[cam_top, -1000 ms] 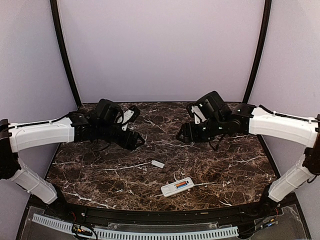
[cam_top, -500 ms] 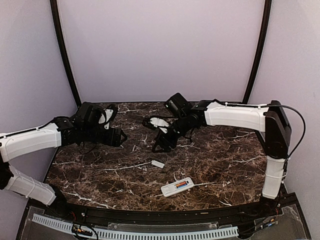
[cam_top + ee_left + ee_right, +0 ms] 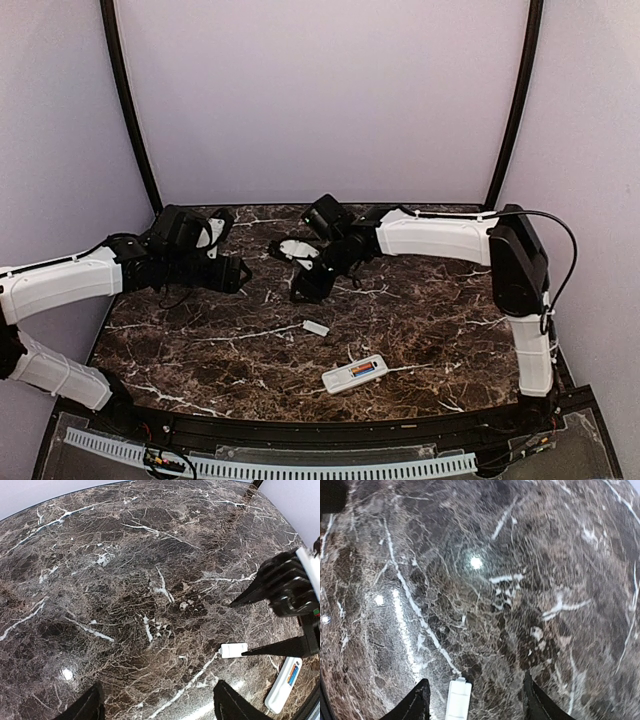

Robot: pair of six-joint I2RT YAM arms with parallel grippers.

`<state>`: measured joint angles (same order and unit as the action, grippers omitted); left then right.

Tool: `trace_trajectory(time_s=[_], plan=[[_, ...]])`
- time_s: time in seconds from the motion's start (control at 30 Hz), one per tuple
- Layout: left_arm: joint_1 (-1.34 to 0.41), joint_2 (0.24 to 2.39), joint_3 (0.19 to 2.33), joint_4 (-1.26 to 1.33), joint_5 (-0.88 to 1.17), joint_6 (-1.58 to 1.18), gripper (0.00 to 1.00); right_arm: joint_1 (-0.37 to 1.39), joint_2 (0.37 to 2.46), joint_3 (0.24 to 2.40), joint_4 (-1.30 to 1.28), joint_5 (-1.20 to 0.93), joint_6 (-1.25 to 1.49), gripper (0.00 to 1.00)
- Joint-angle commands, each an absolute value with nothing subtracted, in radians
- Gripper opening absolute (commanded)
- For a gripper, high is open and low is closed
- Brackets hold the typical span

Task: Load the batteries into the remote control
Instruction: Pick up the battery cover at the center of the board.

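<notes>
The white remote control lies back up near the table's front, and also shows in the left wrist view. The bluish and orange-red batteries sit in its open compartment. A small white battery cover lies on the marble behind it. My right gripper is open and empty, hovering just behind the cover. In the right wrist view the cover lies between the open fingers, near the left one. My left gripper is open and empty at the left, apart from both; the cover lies to its right.
The dark marble table has a raised black front edge. The right arm reaches across the middle from the right. Black poles stand at the back corners against pale walls.
The right arm has swung left from just right of the table's middle, its gripper now over the cover. The left arm pulled back to the left, then held still.
</notes>
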<state>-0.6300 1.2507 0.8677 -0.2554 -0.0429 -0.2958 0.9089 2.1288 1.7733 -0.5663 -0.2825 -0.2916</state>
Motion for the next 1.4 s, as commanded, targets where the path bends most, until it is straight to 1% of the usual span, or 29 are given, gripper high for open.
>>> trace_trajectory(time_s=[0.0,0.2,0.3,0.43,0.57,0.83,1.03,1.13,1.37], plan=[[-0.621,1.253,0.856,-0.249,-0.039,-0.288,0.74,0.972,2.133,1.767,-0.593,-0.068,-0.049,0.57],[-0.619,1.255,0.851,-0.242,-0.026,-0.294,0.74,0.993,2.188,1.805,-0.663,-0.009,0.047,0.50],[-0.620,1.256,0.849,-0.238,-0.022,-0.295,0.74,1.006,2.240,1.847,-0.697,-0.018,0.045,0.50],[-0.619,1.256,0.849,-0.239,-0.018,-0.295,0.74,1.014,2.314,1.934,-0.789,0.044,0.046,0.48],[-0.619,1.258,0.847,-0.237,-0.013,-0.297,0.74,1.020,2.319,1.929,-0.770,0.052,0.038,0.47],[-0.619,1.265,0.850,-0.236,-0.010,-0.295,0.74,1.037,2.344,1.933,-0.811,0.044,0.034,0.37],[-0.618,1.271,0.850,-0.231,-0.005,-0.297,0.74,1.050,2.344,1.934,-0.829,0.057,0.050,0.34],[-0.619,1.272,0.851,-0.232,-0.003,-0.296,0.74,1.051,2.345,1.932,-0.833,0.065,0.058,0.26],[-0.619,1.275,0.853,-0.231,-0.003,-0.296,0.74,1.052,2.357,1.933,-0.831,0.065,0.073,0.19]])
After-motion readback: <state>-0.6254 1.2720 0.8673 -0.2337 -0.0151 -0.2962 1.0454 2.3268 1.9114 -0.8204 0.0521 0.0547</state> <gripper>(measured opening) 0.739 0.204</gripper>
